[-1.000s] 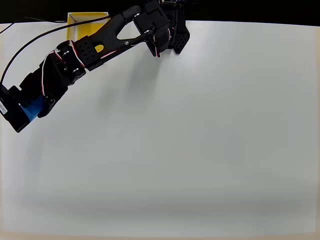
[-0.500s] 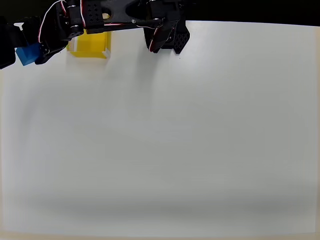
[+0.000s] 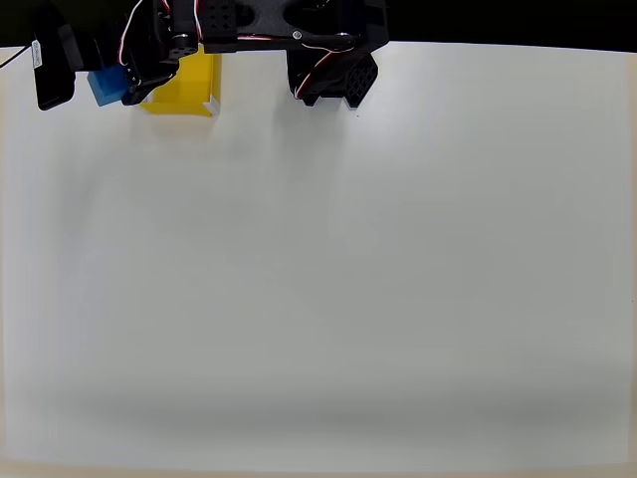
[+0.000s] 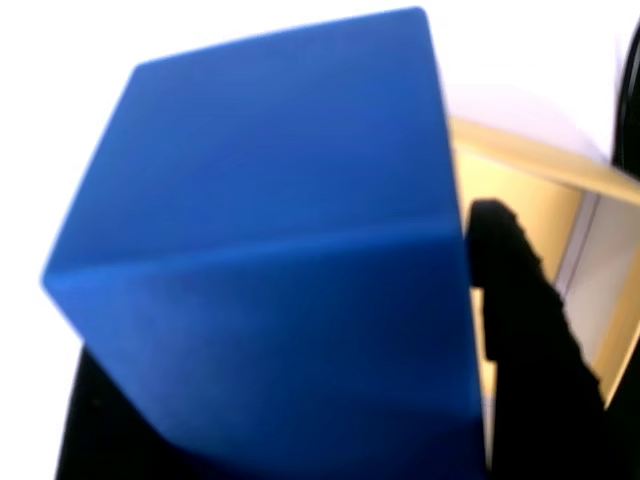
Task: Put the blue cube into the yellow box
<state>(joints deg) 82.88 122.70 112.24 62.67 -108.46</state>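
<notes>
Hand (image 3: 95, 85) grips the blue cube (image 3: 104, 86) aloft, just left of the yellow box (image 3: 184, 88), ready for dropping in.

A blue cube (image 4: 270, 250) loomed close to the wrist camera, two of its faces meeting along a pale edge, while the yellow box (image 4: 560, 215) with its thin pale wall stood just to its right, partly crossed by a dark, blurred shape.
</notes>
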